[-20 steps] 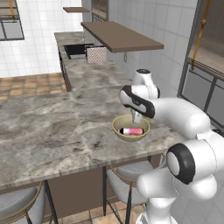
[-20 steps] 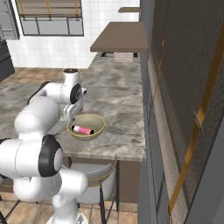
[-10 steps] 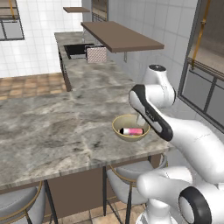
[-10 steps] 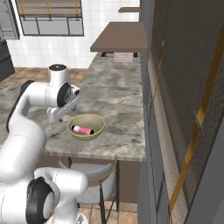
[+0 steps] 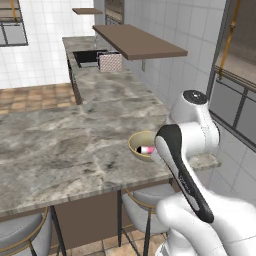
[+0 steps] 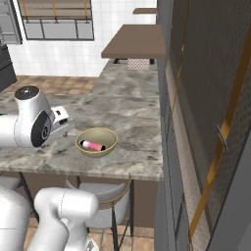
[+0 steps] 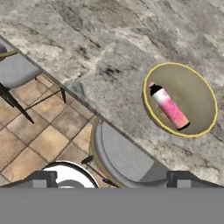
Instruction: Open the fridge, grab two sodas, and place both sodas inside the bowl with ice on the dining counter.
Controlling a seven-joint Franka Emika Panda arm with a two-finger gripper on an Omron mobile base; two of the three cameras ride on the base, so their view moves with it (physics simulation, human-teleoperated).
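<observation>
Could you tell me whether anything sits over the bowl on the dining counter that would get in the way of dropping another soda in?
Nothing visible does. The bowl is open from above on the dining counter, with one soda lying inside and room beside it.

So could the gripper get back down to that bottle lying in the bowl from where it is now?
Probably yes. The gripper is open and empty, off to the side above the counter's edge. The bottle lies uncovered in the bowl, with nothing over it, so the way looks free.
</observation>
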